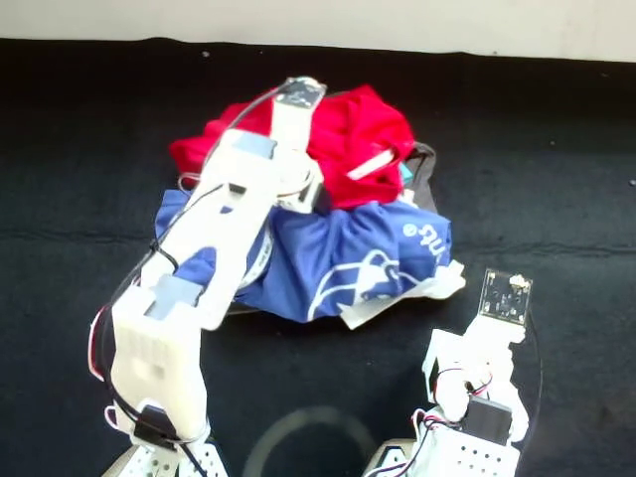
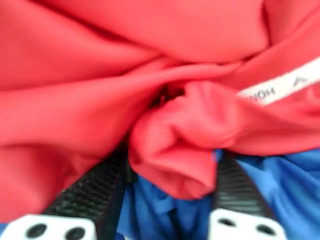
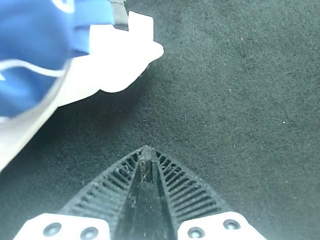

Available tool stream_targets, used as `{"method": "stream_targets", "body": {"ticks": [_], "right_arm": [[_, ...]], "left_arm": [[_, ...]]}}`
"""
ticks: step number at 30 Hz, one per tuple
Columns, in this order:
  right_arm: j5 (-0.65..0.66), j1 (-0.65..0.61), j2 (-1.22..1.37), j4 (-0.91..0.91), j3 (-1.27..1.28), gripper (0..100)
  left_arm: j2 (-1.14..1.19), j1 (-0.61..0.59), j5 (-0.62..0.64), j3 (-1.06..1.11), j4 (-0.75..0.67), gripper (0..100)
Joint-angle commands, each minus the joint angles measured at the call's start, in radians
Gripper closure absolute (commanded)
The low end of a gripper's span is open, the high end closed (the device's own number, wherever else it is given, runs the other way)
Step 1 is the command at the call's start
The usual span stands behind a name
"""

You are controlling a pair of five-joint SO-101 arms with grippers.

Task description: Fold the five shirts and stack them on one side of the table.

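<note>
Left hand closing on red shirt; right hand together over black table, beside white shirt edge.

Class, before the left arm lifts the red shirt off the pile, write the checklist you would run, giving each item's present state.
1. Left gripper holds a fold of the red shirt: not yet, still closing.
2. Blue shirt free of that grip: cannot tell; it lies just beneath.
3. Right gripper shut, holding nothing: ok.
4. White shirt free of the blue one: not ok, partly under it.
5. Count of five: cannot tell, heaped.
</note>
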Motion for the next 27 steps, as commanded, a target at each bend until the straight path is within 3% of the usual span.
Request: {"method": "stream_targets", "body": {"ticks": [1, 5, 12, 20, 27], "right_arm": [[0.008, -0.002, 0.001, -0.018, 0.136, 99.1], [0.008, -0.002, 0.001, -0.018, 0.136, 99.1], [0.008, -0.002, 0.001, -0.018, 0.136, 99.1], [0.008, -0.002, 0.001, -0.018, 0.136, 99.1], [0.008, -0.002, 0.001, -0.018, 0.136, 99.1]], "left_arm": [[-0.005, -0.104, -0.005, -0.097, 0.051, 96], [-0.007, -0.242, -0.005, -0.2, 0.135, 99], [-0.007, -0.624, -0.006, -0.466, 0.307, 99], [-0.004, -1.05, -0.008, -0.725, 0.322, 99], [0.002, -1.227, -0.008, -0.769, 0.322, 99]]}}
